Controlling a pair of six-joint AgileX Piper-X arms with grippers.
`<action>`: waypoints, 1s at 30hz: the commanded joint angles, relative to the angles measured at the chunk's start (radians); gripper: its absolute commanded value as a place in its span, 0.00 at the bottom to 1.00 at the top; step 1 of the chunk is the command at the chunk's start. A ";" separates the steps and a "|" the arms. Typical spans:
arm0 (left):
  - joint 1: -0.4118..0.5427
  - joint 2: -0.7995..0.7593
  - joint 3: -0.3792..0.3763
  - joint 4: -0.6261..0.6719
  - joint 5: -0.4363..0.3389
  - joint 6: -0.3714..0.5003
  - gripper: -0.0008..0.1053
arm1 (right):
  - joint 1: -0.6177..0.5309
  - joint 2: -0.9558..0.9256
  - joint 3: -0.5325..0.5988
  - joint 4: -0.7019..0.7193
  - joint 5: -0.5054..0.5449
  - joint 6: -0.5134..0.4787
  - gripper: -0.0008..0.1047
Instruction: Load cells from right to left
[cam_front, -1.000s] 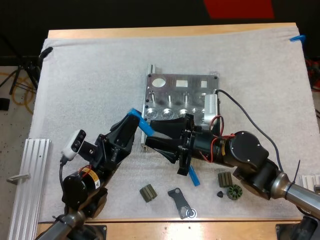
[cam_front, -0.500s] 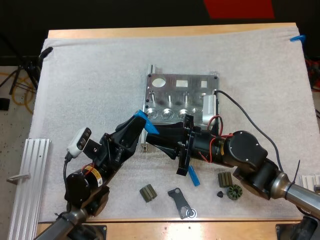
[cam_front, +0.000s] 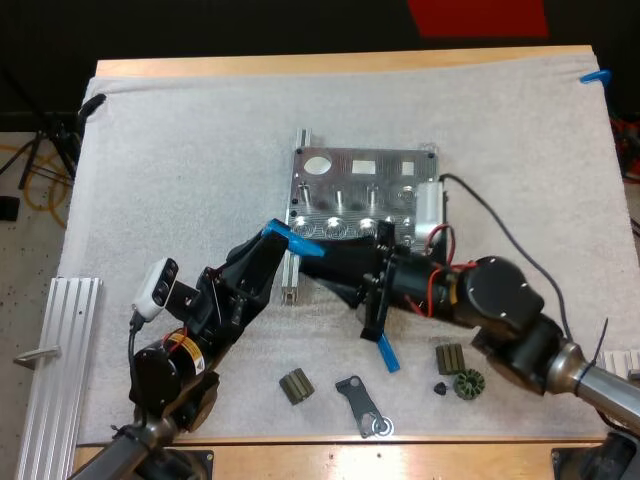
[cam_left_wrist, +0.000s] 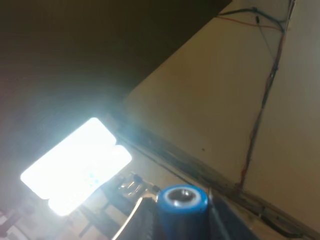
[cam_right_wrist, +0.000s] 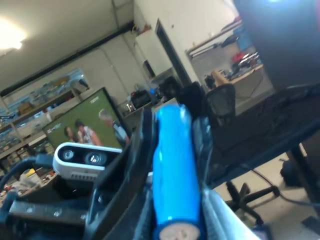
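Note:
My left gripper (cam_front: 284, 240) is shut on a bright blue cylinder (cam_front: 293, 241), held tilted just in front of the metal fixture (cam_front: 362, 180). In the left wrist view the cylinder (cam_left_wrist: 182, 204) shows end-on between my fingers. My right gripper (cam_front: 318, 257) reaches in from the right and meets the same cylinder. In the right wrist view its fingers (cam_right_wrist: 214, 212) press on the cylinder (cam_right_wrist: 174, 170) from both sides, with the left arm's gripper behind. Another blue cylinder (cam_front: 387, 353) lies on the mat under my right arm.
Small dark parts lie near the mat's front edge: a ribbed block (cam_front: 295, 385), a flat bracket (cam_front: 361, 404), another block (cam_front: 450, 357) and a gear-like piece (cam_front: 468, 383). An aluminium rail (cam_front: 62, 375) lies at the left, off the mat.
My left gripper carried the blue cylinder rightward to the right gripper. The right gripper's fingers, wide apart a second ago, have closed in around the cylinder.

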 joint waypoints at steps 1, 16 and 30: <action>0.021 -0.013 -0.006 -0.077 -0.044 0.001 0.01 | -0.034 -0.017 -0.003 -0.007 0.011 -0.003 0.19; 0.069 -0.013 -0.006 -0.053 0.063 0.001 0.01 | -0.067 -0.027 -0.003 -0.007 -0.060 0.029 0.19; 0.069 -0.013 -0.006 -0.053 0.139 0.020 0.34 | -0.067 -0.027 -0.003 0.053 -0.095 0.022 0.19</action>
